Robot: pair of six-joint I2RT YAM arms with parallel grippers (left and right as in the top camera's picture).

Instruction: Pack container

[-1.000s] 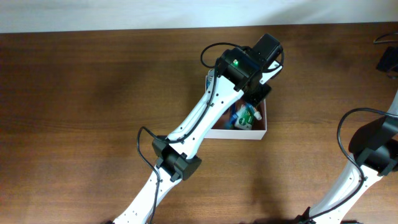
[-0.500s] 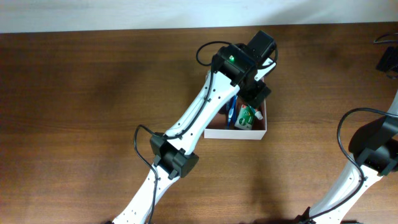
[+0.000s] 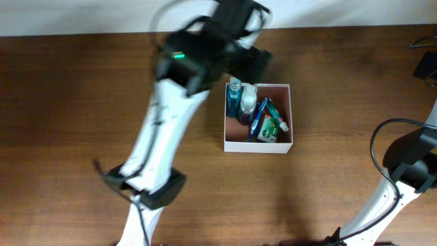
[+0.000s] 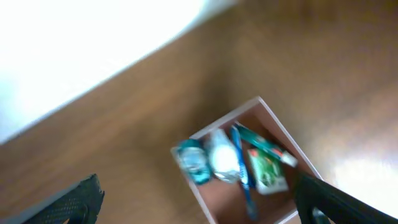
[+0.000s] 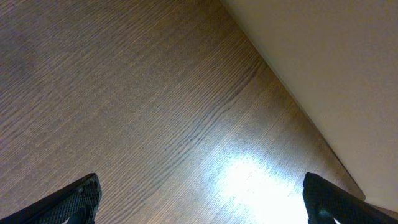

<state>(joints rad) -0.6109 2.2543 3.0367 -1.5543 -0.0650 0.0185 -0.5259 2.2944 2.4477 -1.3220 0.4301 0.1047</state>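
The container [image 3: 258, 145] is a white-walled box with a pinkish-brown inside, at the table's middle. In it lie a blue bottle [image 3: 235, 96], a clear bottle [image 3: 248, 102], a blue toothbrush [image 3: 258, 120] and a green-and-white toothpaste box [image 3: 272, 128]. The left wrist view shows the container [image 4: 268, 107] from above, blurred, with the same bottle [image 4: 193, 162] and toothbrush [image 4: 240, 163]. My left gripper [image 4: 199, 202] hangs open high over it, holding nothing. My right gripper [image 5: 202, 202] is open over bare wood.
The left arm [image 3: 171, 116] is blurred and reaches across the table left of the container. The right arm [image 3: 410, 171] stands at the right edge. A dark object [image 3: 427, 65] sits at the far right. A white wall runs along the table's far edge.
The left gripper has opened and risen out of the container, and its arm has swung to the left. The container's contents now show. The right arm has not moved.
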